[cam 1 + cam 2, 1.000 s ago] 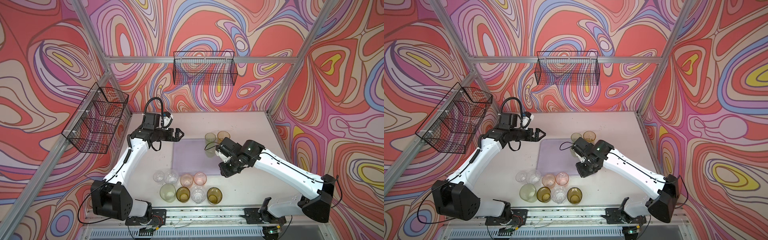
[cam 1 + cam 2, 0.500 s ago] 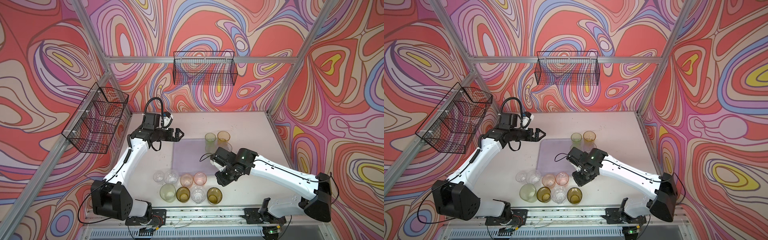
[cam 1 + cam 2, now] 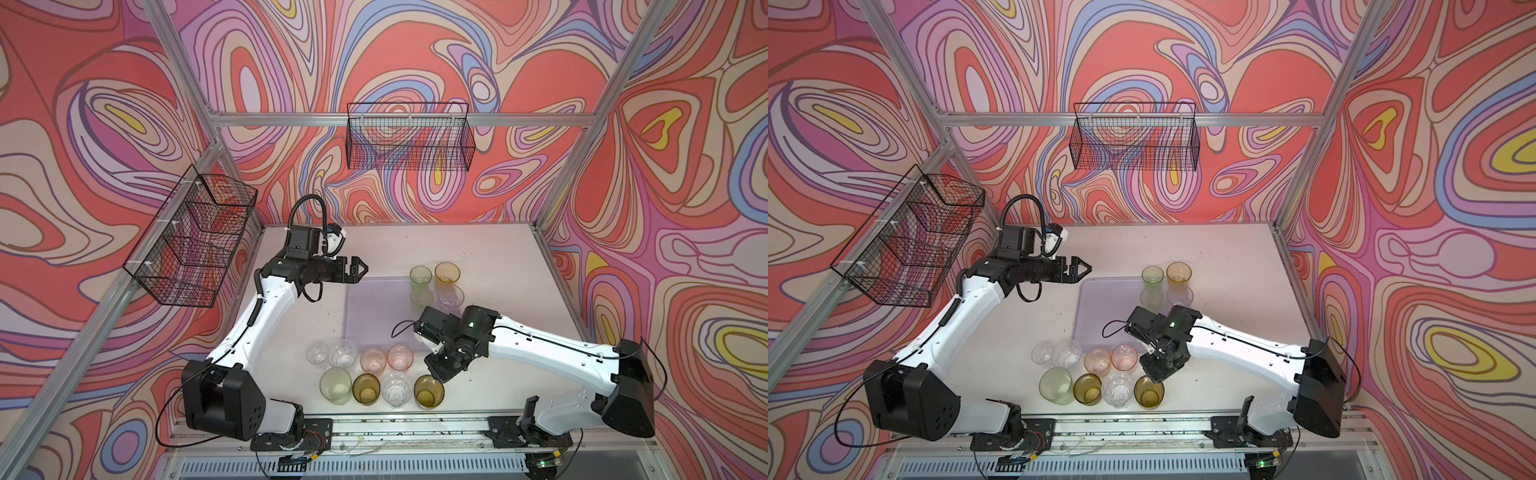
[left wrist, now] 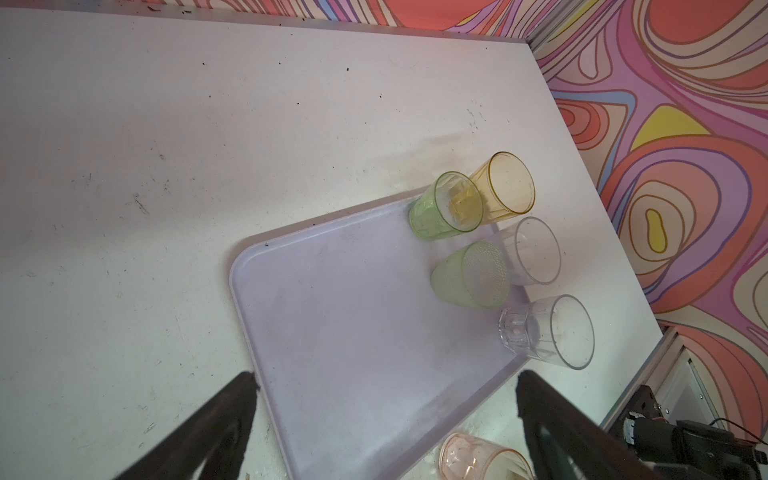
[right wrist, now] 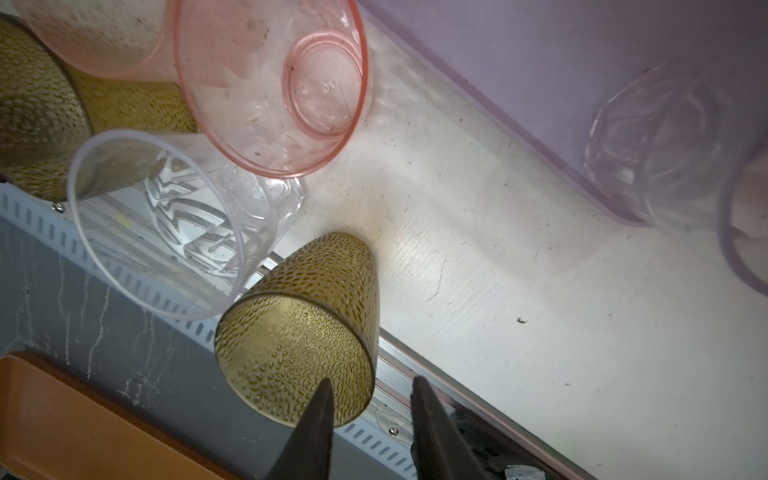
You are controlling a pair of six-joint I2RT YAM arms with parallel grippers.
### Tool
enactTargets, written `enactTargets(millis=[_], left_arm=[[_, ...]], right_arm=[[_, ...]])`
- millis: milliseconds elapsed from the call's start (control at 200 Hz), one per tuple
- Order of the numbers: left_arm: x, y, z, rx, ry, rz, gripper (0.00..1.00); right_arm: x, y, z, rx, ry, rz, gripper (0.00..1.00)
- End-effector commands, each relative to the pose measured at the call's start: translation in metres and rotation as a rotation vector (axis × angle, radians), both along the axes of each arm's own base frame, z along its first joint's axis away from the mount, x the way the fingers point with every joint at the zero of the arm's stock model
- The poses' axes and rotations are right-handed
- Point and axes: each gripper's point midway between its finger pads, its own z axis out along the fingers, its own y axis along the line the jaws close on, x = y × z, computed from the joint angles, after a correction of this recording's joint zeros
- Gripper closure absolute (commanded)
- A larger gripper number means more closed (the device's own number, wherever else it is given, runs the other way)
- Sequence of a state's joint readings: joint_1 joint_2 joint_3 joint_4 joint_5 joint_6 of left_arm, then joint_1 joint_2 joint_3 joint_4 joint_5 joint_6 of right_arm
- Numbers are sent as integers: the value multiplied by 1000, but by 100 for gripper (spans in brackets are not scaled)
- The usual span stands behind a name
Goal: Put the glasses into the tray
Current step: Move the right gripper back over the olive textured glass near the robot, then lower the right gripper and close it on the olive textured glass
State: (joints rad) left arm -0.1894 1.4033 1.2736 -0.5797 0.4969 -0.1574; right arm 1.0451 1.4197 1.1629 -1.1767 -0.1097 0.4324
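My right gripper [image 5: 370,380], jaws slightly apart and holding nothing, is at the rim of the olive glass [image 5: 299,324], close to the near right corner of the tray [image 5: 540,62]; my left gripper [image 4: 386,374] stands wide apart.

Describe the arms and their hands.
The left arm and right arm have white shells, black joints and black bases. Thin black cables run along both; a looped hose rises over the left wrist. The left hand and right hand are black, with tapered fingers.

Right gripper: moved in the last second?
Yes. In both top views the right gripper has come off the tray toward the near edge of the table, now beside the front-row olive-brown glass.
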Motion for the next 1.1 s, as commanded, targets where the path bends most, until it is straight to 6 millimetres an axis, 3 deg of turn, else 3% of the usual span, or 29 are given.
enactTargets(millis=[0,541,1097], left_arm=[[-1,-1,-2,9,1,-14,0],[0,-2,-2,6,1,-14,0],[0,-2,-3,1,5,-17,0]], right_arm=[[-5,2,-9,-12,17,-2,68],[-14,-3,-35,-64,51,6,74],[-13,-8,-39,-99,45,-6,81]])
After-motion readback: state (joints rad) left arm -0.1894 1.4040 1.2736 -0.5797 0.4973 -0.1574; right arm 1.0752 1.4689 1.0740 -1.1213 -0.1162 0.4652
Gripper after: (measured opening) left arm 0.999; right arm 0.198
